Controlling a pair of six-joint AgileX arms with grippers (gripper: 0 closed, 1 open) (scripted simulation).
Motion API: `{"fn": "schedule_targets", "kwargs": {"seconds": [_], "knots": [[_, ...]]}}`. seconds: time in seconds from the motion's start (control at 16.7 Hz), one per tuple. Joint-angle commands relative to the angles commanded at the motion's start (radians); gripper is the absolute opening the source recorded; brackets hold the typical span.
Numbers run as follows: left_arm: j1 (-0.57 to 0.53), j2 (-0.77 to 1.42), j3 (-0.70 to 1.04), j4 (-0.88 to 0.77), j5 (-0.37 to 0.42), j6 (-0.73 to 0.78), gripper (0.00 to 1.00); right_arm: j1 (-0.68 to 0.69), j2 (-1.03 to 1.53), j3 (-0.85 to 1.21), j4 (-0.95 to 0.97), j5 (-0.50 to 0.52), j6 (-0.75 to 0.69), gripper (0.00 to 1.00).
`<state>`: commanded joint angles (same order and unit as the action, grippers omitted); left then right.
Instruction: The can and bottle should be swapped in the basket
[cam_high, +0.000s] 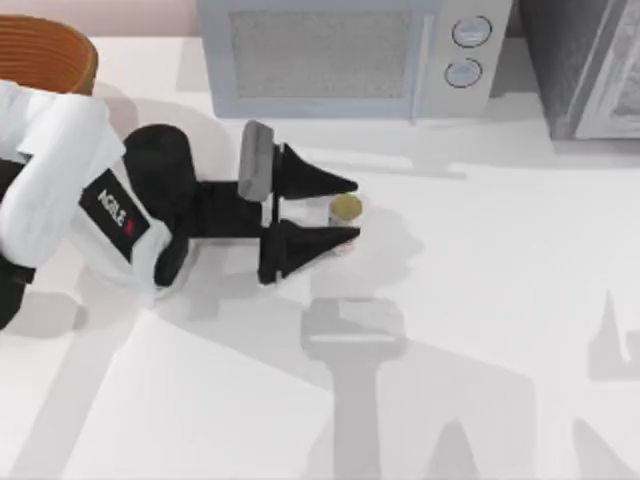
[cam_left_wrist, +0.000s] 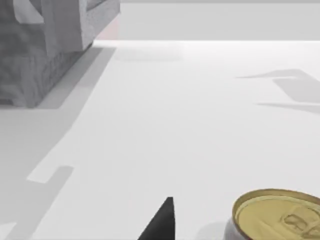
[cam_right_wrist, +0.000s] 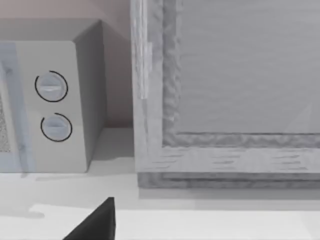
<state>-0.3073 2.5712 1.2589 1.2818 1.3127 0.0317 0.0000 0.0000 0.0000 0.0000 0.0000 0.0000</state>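
The can (cam_high: 346, 210), a small white cylinder with red marks and a dull gold top, stands upright on the white table in front of the microwave. My left gripper (cam_high: 352, 211) is open, with one black finger on each side of the can. The left wrist view has the can's gold top (cam_left_wrist: 280, 215) close by, beside one black fingertip (cam_left_wrist: 162, 222). The wicker basket (cam_high: 45, 55) sits at the far left back corner, partly behind my left arm. The bottle is out of view. My right arm is parked, and its wrist view faces the microwave's dials (cam_right_wrist: 52, 105).
A pale grey microwave (cam_high: 350, 55) stands along the back edge just behind the can. A grey cabinet (cam_high: 590, 70) fills the back right corner. White tabletop stretches to the right and front of the can.
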Motion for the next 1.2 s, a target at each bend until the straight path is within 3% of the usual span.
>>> {"fn": "schedule_targets", "kwargs": {"seconds": [0.12, 0.72, 0.96, 1.2], "knots": [[0.000, 0.000, 0.000, 0.000, 0.000, 0.000, 1.00, 0.000, 0.000, 0.000, 0.000, 0.000, 0.000, 1.00], [0.004, -0.008, -0.009, -0.008, -0.009, 0.000, 1.00, 0.000, 0.000, 0.000, 0.000, 0.000, 0.000, 1.00], [0.003, -0.139, -0.131, -0.103, -0.126, 0.012, 1.00, 0.000, 0.000, 0.000, 0.000, 0.000, 0.000, 1.00], [0.004, -0.439, -0.348, -0.272, -0.333, 0.039, 1.00, 0.000, 0.000, 0.000, 0.000, 0.000, 0.000, 1.00]]}}
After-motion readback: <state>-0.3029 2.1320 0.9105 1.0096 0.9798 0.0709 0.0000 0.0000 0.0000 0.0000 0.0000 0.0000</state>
